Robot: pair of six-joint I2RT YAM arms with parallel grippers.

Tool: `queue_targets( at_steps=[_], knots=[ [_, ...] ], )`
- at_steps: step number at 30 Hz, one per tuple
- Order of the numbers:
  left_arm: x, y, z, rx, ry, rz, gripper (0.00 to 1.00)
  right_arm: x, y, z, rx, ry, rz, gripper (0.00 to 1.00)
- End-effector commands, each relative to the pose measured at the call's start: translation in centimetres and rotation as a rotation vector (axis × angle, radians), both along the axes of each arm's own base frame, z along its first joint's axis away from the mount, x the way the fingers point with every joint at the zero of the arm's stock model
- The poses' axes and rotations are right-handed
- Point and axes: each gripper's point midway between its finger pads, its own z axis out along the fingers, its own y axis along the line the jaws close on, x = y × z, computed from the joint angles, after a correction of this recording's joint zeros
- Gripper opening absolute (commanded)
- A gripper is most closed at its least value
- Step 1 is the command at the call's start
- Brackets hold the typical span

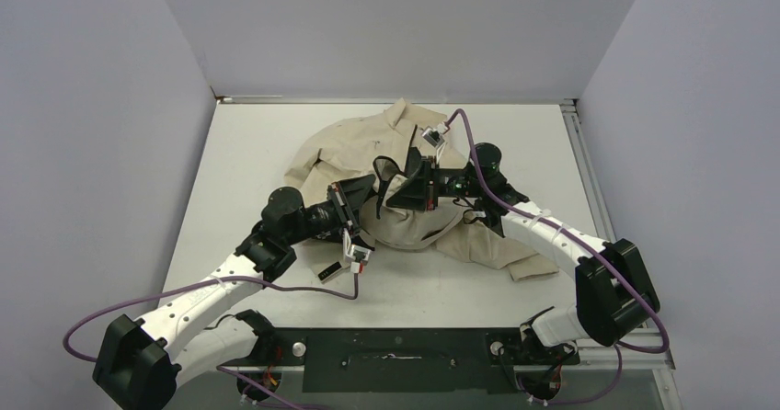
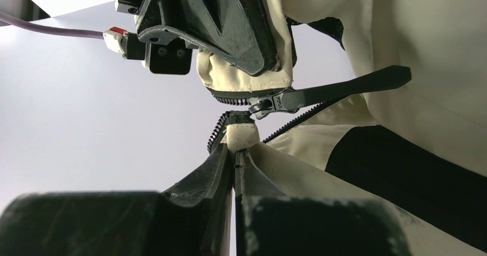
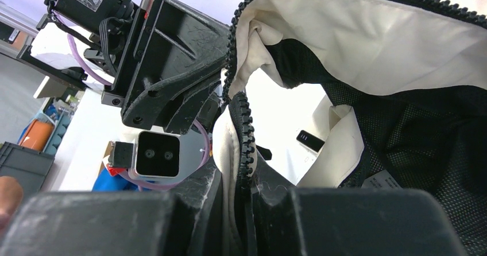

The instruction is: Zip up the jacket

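Two grips: left claw (image 2: 235,155) and right claw (image 3: 244,178) each pinch a zipper edge of the jacket (image 1: 349,143) mid-tabletop (image 1: 248,153) | slider (image 2: 264,104) at bottom end, halves unjoined | you have the whole zip left.

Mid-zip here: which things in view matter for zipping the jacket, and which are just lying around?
For the job: jacket, zipper slider with pull tab, left tool and right tool, both shut on the jacket's zipper edge.
Lying about: grey crate, orange object, small black item seen through the jacket's opening.
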Motion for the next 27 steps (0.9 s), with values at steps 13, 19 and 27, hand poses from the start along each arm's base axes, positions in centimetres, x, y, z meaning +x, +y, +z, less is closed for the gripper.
queue_targets(
  at_steps=[13, 19, 27],
  knots=[
    [-0.55, -0.11, 2.71, -0.034, -0.077, -0.014, 0.00, 0.47, 0.58, 3.16, 0.074, -0.104, 0.002, 0.05],
    [-0.59, -0.07, 2.48, -0.026, -0.077, -0.013, 0.00, 0.41, 0.57, 3.51, 0.081, -0.106, 0.003, 0.05],
    [-0.65, -0.08, 2.33, -0.016, -0.082, -0.014, 0.00, 0.33, 0.58, 3.80, 0.090, -0.107, 0.007, 0.05]
  ],
)
